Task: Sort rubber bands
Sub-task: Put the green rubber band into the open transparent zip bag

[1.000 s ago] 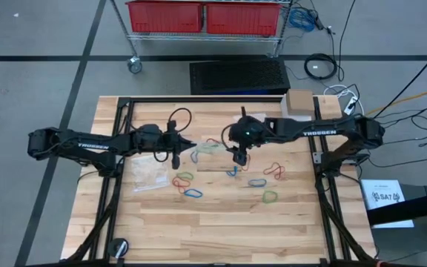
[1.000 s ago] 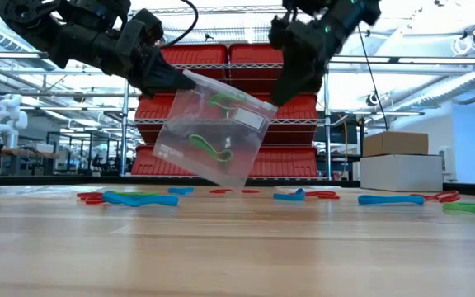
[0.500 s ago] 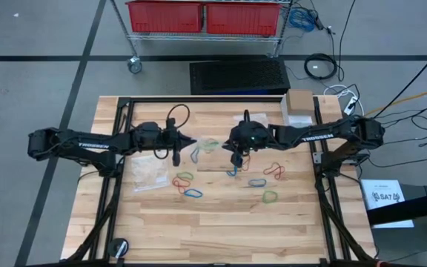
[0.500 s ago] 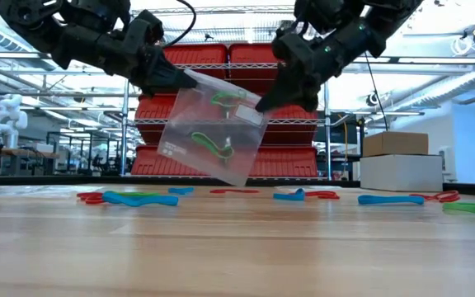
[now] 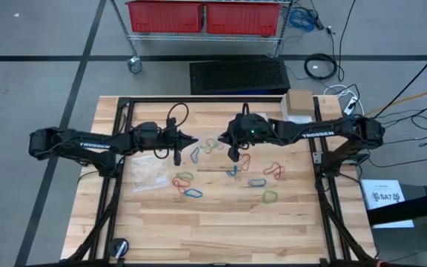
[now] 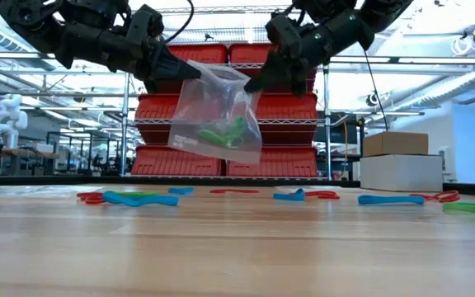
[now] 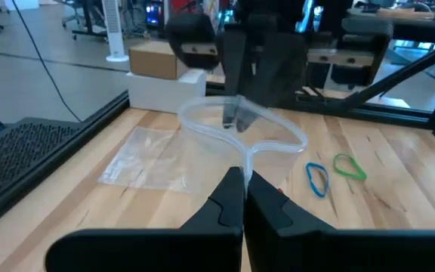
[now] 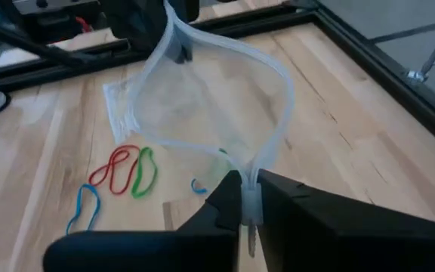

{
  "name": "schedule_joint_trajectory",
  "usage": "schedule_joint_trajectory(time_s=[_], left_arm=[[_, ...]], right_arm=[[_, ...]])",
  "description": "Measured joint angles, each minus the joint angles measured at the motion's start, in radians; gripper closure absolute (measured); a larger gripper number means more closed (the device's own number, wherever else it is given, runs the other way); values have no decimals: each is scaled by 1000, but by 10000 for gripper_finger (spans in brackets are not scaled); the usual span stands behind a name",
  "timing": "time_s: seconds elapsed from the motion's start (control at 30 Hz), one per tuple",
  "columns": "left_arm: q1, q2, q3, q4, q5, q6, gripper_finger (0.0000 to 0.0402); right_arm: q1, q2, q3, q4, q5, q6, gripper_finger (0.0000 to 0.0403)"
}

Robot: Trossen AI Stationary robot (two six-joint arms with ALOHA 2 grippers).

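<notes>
My left gripper [image 6: 186, 70] clamped on bag [image 6: 218, 111] rim, right gripper [image 6: 254, 82] pinching opposite rim, mouth spread wide, low view shows green bands [image 6: 225, 132] inside.

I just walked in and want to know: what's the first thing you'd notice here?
A clear plastic bag hangs in the air above the middle of the table, pinched by the left pincer and right pincer on opposite edges, with green rubber bands inside. Red, blue and green bands lie scattered on the wooden table below.

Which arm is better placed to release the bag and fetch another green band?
Probably right: both grippers, left gripper and right gripper, pinch the bag, but the green band lies on the right's side.
</notes>
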Motion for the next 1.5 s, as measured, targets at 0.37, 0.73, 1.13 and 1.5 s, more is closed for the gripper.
schedule_joint_trajectory(time_s=[0.37,0.73,1.13,1.5], left_arm=[[-1,134,0,119,-1,-19,401],[17,145,0,139,-7,-15,401],[16,144,0,139,-6,-11,401],[16,144,0,162,-6,-11,401]], right_arm=[[-7,0,99,-193,-19,-51,394],[-7,-7,98,-343,-16,-10,298],[29,-202,98,-687,-81,13,196],[318,-144,98,-982,-113,320,192]])
